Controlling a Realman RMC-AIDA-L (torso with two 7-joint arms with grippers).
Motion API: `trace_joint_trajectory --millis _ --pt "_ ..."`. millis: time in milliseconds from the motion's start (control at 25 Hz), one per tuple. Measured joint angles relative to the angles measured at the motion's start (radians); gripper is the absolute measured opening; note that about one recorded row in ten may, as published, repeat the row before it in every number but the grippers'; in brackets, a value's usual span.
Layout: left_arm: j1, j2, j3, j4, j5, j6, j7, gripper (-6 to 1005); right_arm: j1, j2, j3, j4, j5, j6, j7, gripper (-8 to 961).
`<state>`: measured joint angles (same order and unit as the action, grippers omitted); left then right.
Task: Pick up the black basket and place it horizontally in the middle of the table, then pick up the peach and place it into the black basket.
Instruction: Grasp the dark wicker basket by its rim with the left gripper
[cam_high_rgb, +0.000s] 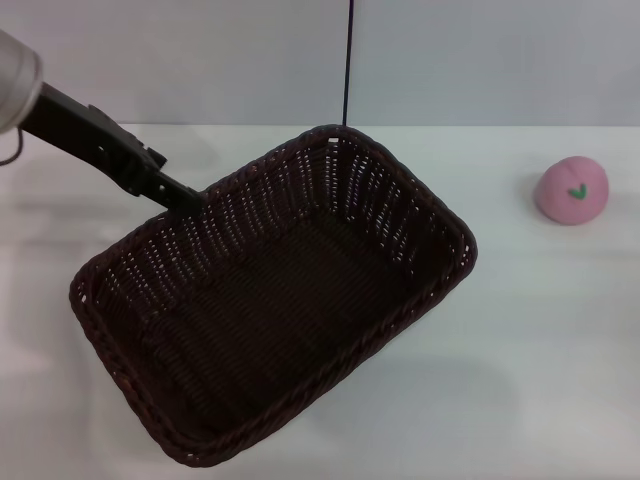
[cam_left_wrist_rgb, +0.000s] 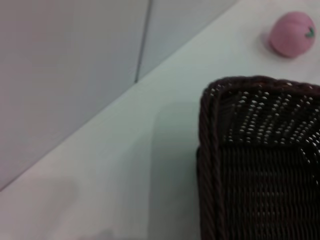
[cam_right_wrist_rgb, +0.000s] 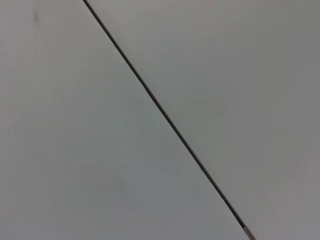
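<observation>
- Wicker, near-black and woven with see-through gaps, makes up the black basket (cam_high_rgb: 275, 300), which sits skewed on the table (cam_high_rgb: 540, 350), one corner toward the back wall and the opposite one toward me.
- Its inside holds nothing, and the braided rim (cam_left_wrist_rgb: 207, 150) runs unbroken around the rounded corner that my left wrist camera catches.
- My left gripper (cam_high_rgb: 180, 192) reaches in from the far left toward the basket's far-left long rim; in the head view its dark tip appears right at the braid (whether the fingers are open or closed, and whether they grip it, touch it or are just above it, I cannot tell).
- Pink and round, the peach (cam_high_rgb: 571, 190) rests on the white tabletop well apart from the basket, off to my right near the back edge, its small green leaf mark facing me.
- From my left wrist camera the peach (cam_left_wrist_rgb: 292, 34) lies beyond the basket's corner, not touching it.
- My right arm is outside the head view; its wrist camera shows only a grey wall panel (cam_right_wrist_rgb: 75, 150) with a thin dark seam (cam_right_wrist_rgb: 165, 115).
</observation>
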<state>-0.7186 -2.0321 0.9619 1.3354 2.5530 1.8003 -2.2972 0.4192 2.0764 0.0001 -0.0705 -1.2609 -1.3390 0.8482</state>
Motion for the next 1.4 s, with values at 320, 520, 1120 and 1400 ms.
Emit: trace_joint_trajectory --millis 320,520,1120,1400 --pt "-0.004 -0.022 0.024 -0.061 0.027 -0.056 0.0 674 -0.001 0.001 0.002 0.001 0.0 0.002 0.0 444" --pt "-0.004 -0.021 0.024 -0.128 0.034 -0.101 0.012 667 -0.002 0.001 0.001 0.002 0.0 0.013 0.0 446" --pt "-0.005 -0.022 0.047 -0.2 0.081 -0.141 0.016 644 0.002 0.001 0.001 0.005 0.0 0.048 0.0 451" --pt "-0.005 -0.023 0.054 -0.203 0.08 -0.134 0.033 531 0.002 0.001 0.004 0.005 0.0 0.051 0.0 453"
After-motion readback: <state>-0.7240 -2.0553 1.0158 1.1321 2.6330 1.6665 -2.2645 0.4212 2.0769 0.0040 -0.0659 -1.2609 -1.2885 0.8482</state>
